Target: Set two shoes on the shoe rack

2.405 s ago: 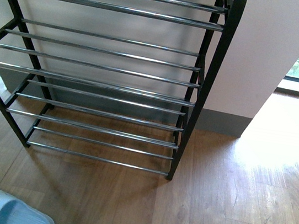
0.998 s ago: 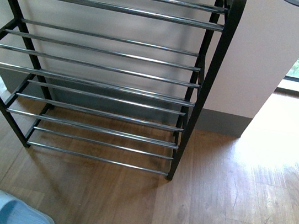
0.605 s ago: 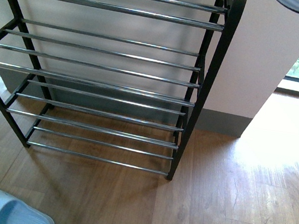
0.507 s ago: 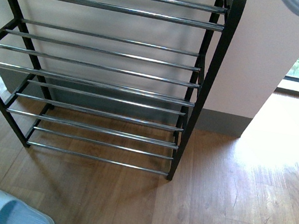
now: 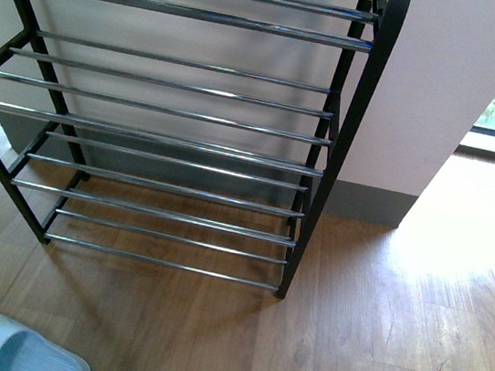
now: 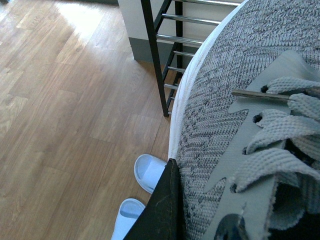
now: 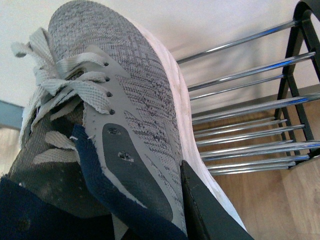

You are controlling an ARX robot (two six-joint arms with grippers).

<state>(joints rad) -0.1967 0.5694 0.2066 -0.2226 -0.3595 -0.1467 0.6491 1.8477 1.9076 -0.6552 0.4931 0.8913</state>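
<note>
The floor point(image 5: 374, 333) is brown wood. The rack point(image 5: 364, 91) stands on it against a pale wall point(image 5: 446, 84). In the front view all its visible shelves of chrome bars are bare, and neither arm shows there.

Each arm carries one grey sneaker. The left sneaker point(image 6: 225, 100) fills the right part of the left wrist view, with its toe toward the corner of the rack. A white curved edge at the far left of the front view is probably its sole. The right sneaker point(image 7: 130, 110) fills the right wrist view, with its long axis pointing at the wall and the bars just beside its white sole.

Two blue slides lie on the floor, near the front of the rack: one point(image 6: 150, 172) beside the other point(image 6: 125, 217).

The left gripper point(image 6: 197, 222) is closed on the side of its sneaker near the opening; one black finger point(image 6: 160, 210) presses on the outside. The right gripper point(image 7: 165, 220) holds its sneaker the same way, with one finger point(image 7: 210, 215) against the sole. I cannot see the second finger clearly in either view.

I judge the right arm is nearer to the bars. The shoe should go across them, toe to the wall, so that the sole rests on several bars.
</note>
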